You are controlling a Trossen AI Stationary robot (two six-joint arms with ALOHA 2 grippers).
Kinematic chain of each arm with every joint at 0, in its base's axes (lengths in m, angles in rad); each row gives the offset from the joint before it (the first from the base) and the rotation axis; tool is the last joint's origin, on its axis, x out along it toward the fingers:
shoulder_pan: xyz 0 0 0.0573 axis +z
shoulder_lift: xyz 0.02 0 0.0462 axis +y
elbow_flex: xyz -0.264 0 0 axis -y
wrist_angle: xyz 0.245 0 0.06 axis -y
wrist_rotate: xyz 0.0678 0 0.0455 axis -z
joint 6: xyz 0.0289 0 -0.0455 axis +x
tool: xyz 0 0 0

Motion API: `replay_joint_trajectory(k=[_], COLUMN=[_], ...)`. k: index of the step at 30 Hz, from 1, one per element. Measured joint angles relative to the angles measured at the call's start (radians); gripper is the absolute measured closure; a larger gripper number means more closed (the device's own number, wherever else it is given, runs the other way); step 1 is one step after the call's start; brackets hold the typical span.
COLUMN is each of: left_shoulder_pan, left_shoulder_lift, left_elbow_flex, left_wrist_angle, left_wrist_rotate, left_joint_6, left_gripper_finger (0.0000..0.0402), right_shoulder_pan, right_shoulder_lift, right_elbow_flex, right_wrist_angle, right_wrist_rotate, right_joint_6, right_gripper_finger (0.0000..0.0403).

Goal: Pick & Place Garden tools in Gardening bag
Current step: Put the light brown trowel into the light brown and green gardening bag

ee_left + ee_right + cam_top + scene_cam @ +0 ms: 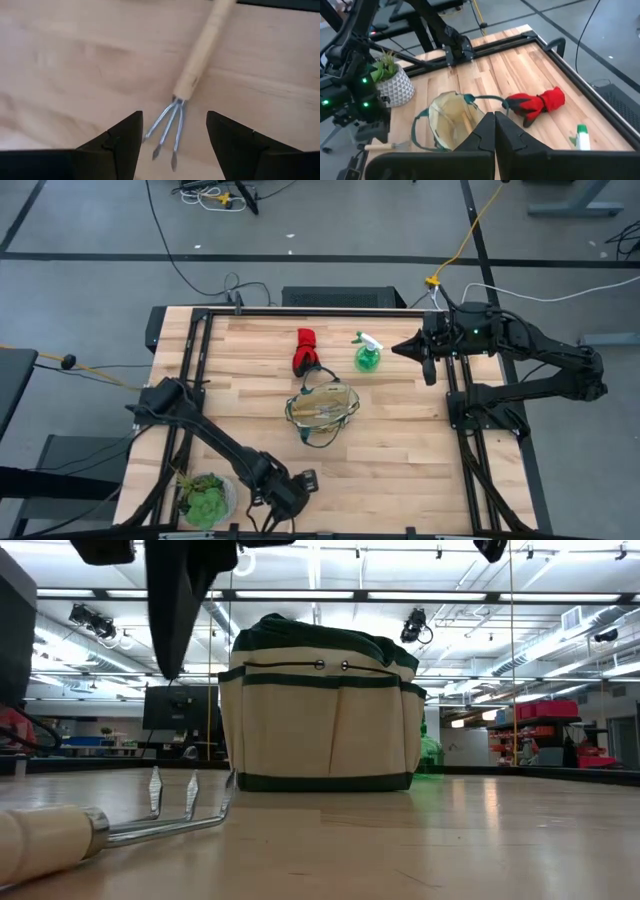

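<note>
Left gripper (172,142) sits low at the near edge of the light wood-plank table (400,450), jaws spread wide and holding nothing, straddling the metal prongs of a small hand rake with a pale wooden handle (197,70); prongs lie between the two dark fingers (120,145), not touching either as far as can be told. In the low view this rake (100,825) lies flat on the tabletop, handle toward the camera, prongs pointing toward the bag

Round tan fabric gardening bag with dark green rim and looped green handles (322,408) stands upright about mid-table, mouth open; a pale wooden handle (466,121) shows inside it in the right wrist view

Red-and-black glove bundle (305,351) lies on the table just beyond the bag, toward the far edge. Green spray bottle with white nozzle (367,354) stands near the gloves, on their right, apart from them

Green leafy plant in white patterned pot (205,498) stands at the near left corner, beside the left arm

Right gripper (400,348) hangs at the far right side of the table near the spray bottle, fingers clenched together, nothing between them
</note>
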Motion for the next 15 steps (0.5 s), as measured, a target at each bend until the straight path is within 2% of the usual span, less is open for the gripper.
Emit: replay_joint_trajectory(k=[3,15], left_shoulder_pan=[-0.003,0.003], left_shoulder_lift=[0.006,0.013], left_elbow_flex=[0.000,0.000], left_wrist_angle=[0.044,0.029], left_wrist_rotate=[0.024,0.099], left_joint_6=[0.045,0.102], left_gripper_finger=[0.0175,0.0175], right_shoulder_pan=[0.000,0.000], right_shoulder_lift=[0.000,0.000], right_elbow_flex=[0.000,0.000], right_wrist_angle=[-0.015,-0.051], right_wrist_rotate=[0.000,0.000], right_joint_6=[0.000,0.000], right_gripper_finger=[0.0401,0.0401])
